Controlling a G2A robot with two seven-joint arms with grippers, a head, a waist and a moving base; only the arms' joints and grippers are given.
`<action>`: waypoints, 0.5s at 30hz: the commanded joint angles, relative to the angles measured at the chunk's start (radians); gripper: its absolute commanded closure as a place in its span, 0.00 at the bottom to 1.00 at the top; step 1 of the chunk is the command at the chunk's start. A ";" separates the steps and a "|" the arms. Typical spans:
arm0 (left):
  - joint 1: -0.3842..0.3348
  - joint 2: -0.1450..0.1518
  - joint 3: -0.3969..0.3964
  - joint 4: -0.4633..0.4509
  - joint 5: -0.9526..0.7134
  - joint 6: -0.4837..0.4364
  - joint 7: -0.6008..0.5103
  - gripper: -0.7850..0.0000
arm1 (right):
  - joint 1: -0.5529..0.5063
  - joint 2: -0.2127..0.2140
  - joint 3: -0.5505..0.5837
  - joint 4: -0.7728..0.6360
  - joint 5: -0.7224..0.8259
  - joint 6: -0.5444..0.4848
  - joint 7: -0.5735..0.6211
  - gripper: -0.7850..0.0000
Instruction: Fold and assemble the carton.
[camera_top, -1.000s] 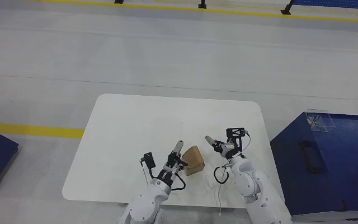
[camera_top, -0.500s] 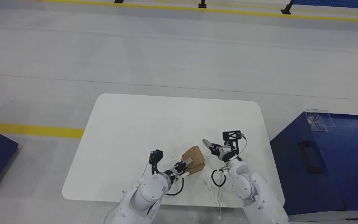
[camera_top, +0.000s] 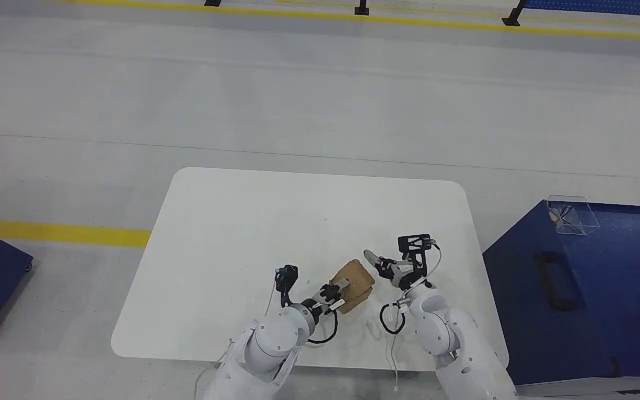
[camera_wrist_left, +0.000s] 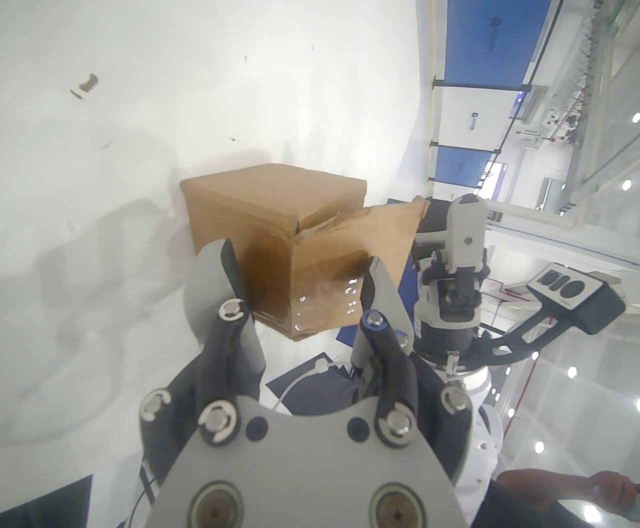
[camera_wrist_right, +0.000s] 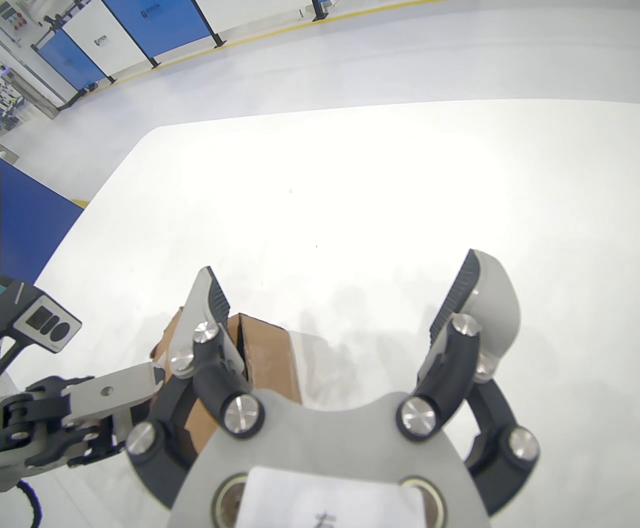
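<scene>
The brown carton (camera_top: 352, 282) sits near the table's (camera_top: 250, 220) front edge, between the two arms and right of centre. In the left wrist view the carton (camera_wrist_left: 272, 200) is a partly closed box. One flap (camera_wrist_left: 387, 227) stands loose and angled away from the body, and a glossy taped face is turned toward the camera. The left gripper (camera_top: 335, 294) comes at it from the robot's side. Its two fingers (camera_wrist_left: 227, 272) straddle one corner of the box, one against each adjoining face, and seem to pinch that corner, though contact on the taped side is hard to confirm. The right gripper (camera_top: 385, 265) is just beside the carton on its other side, with its fingers spread wide and nothing between them. In the right wrist view one finger (camera_wrist_right: 210, 295) lies right at the carton's (camera_wrist_right: 267, 350) upper edge, touching or nearly so. The other finger is over bare table (camera_wrist_right: 350, 175), well clear of the box. The left gripper's finger (camera_wrist_right: 122, 385) lies along the box's far side there.
</scene>
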 joint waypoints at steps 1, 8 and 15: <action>0.002 0.000 0.001 0.001 -0.014 -0.007 0.004 0.51 | 0.002 0.000 -0.006 0.006 -0.013 0.002 0.008 0.00; 0.002 0.000 0.012 0.011 -0.031 -0.013 0.020 0.49 | 0.017 -0.001 -0.033 0.029 -0.046 -0.001 0.031 0.00; -0.008 0.000 0.020 0.026 -0.041 -0.009 0.029 0.51 | 0.033 -0.003 -0.044 0.056 -0.037 -0.020 0.047 0.00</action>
